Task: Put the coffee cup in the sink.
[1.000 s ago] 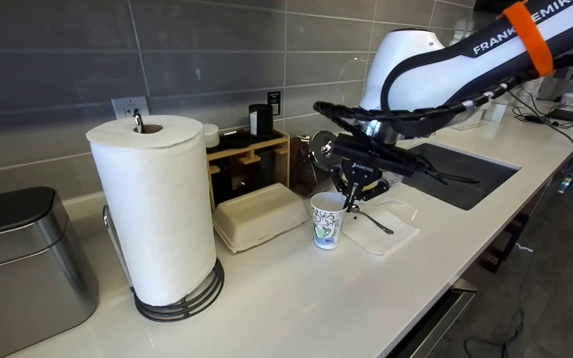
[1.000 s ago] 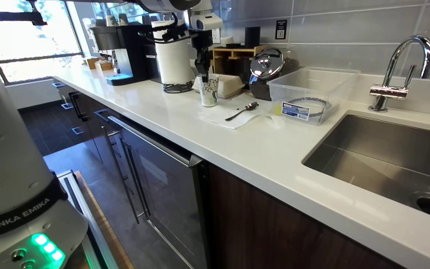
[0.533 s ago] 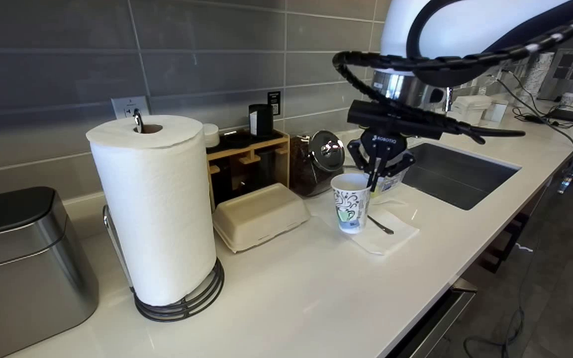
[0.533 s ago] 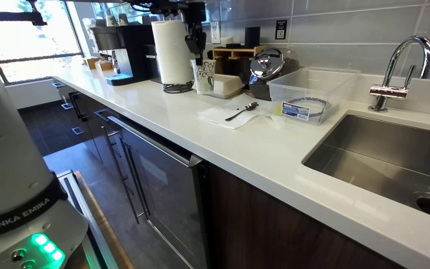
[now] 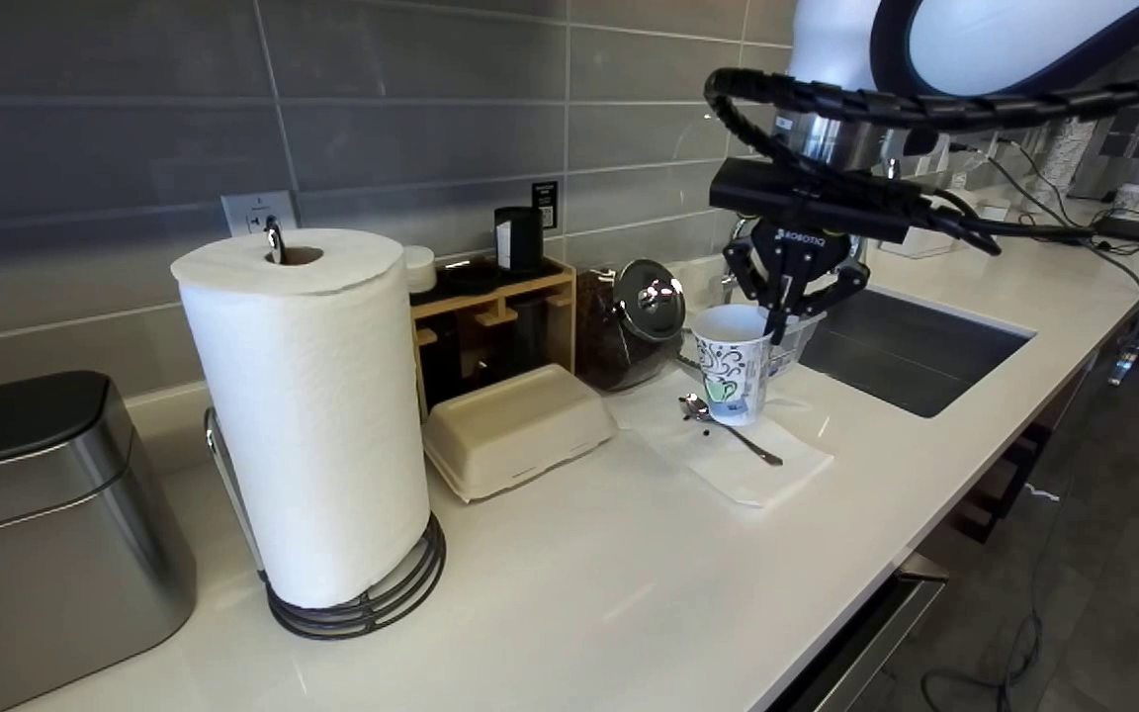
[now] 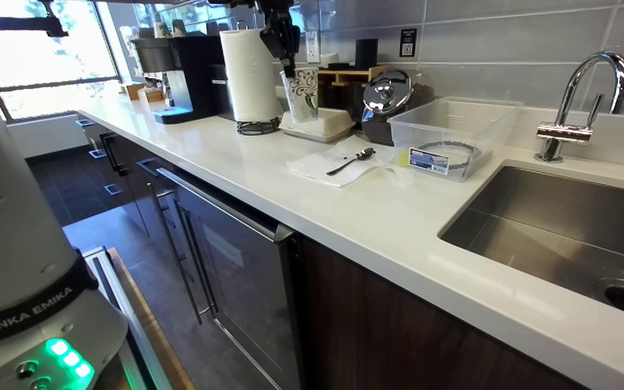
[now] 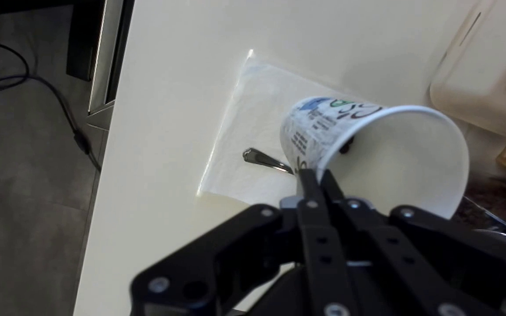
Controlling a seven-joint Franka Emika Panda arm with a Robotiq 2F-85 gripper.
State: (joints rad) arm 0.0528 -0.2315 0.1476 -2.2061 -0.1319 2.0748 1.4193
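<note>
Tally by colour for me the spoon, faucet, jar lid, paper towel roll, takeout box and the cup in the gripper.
Silver: 3 (spoon, faucet, jar lid)
White: 2 (paper towel roll; cup, apart from its print)
Beige: 1 (takeout box)
Total: 6

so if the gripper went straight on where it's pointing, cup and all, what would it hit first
The gripper points down, holding the cup in the air, so the cup's base would likely meet the napkin first. Depth is unclear; it could touch the spoon or the counter.
</note>
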